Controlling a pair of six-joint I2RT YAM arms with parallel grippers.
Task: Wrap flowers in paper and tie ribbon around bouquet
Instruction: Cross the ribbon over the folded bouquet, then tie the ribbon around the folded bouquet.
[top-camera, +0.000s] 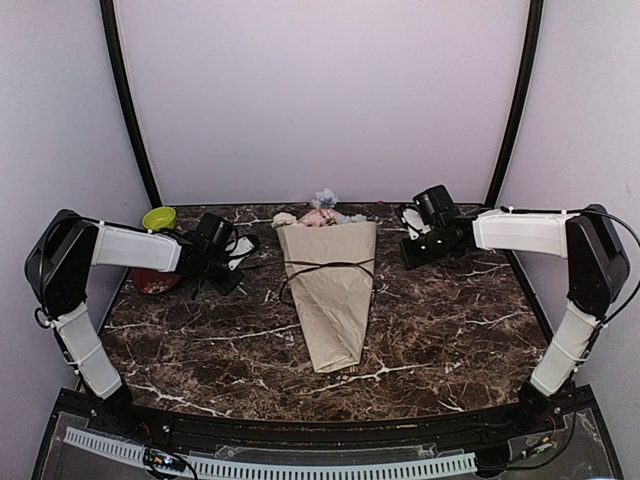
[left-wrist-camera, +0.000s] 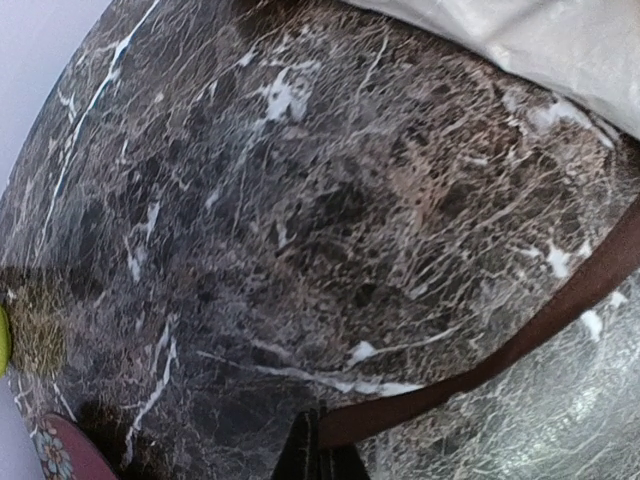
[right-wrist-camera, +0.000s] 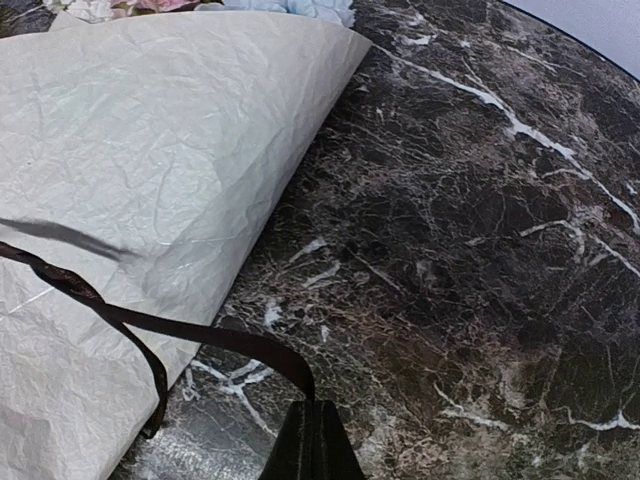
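Tying stage: my left hand (left-wrist-camera: 322, 455) and right hand (right-wrist-camera: 312, 440) each clench the thin dark-brown ribbon (right-wrist-camera: 200, 331) looped over the beige paper-cone bouquet (top-camera: 330, 300); next I'd cross ends

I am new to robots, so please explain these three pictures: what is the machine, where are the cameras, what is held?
These are two robot arms, each ending in a two-finger gripper. The wide picture looks down from above and behind them; the other two come from wrist cameras. On the table lies a paper bouquet, flowers at its far end, with a green bowl and a red dish at the left. The left gripper and right gripper each pinch the ribbon.
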